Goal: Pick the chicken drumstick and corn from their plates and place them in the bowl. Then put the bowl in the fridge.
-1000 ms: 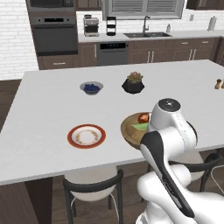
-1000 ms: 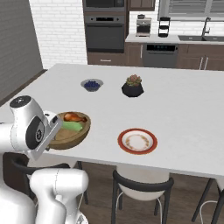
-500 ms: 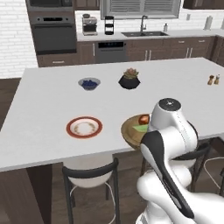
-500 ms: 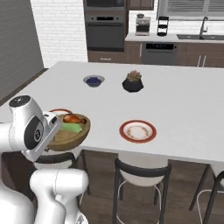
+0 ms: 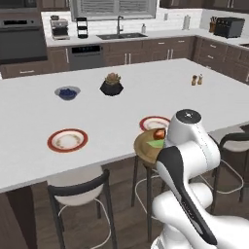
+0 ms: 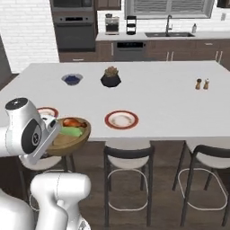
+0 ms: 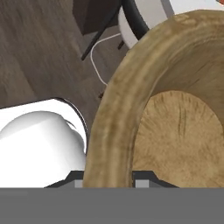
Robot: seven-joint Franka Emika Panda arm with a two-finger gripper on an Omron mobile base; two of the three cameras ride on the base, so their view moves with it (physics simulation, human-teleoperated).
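1. A broad white island counter (image 5: 121, 97) is seen across both base views; dark stools (image 6: 128, 157) are tucked under its near edge.
2. The bowl (image 6: 67, 138) is held off the counter, in front of its near edge and above the stools, carried at the end of the arm. In the hand view its thick rim (image 7: 109, 131) is seen running down between the two finger tips.
3. The gripper (image 7: 107, 181) is closed on the bowl's rim, one finger inside the wall and one outside.
4. Two plates are left on the counter: one plate (image 5: 67, 140) to the left, the other plate (image 5: 154, 123) just behind the bowl.
5. The corn (image 6: 72, 131) is lying inside the bowl, touching the chicken drumstick (image 6: 74, 122) beside it.
6. A black plant pot (image 5: 112, 86) and a grey bowl of blueberries (image 5: 67, 92) are noted farther back, well apart from the plates.
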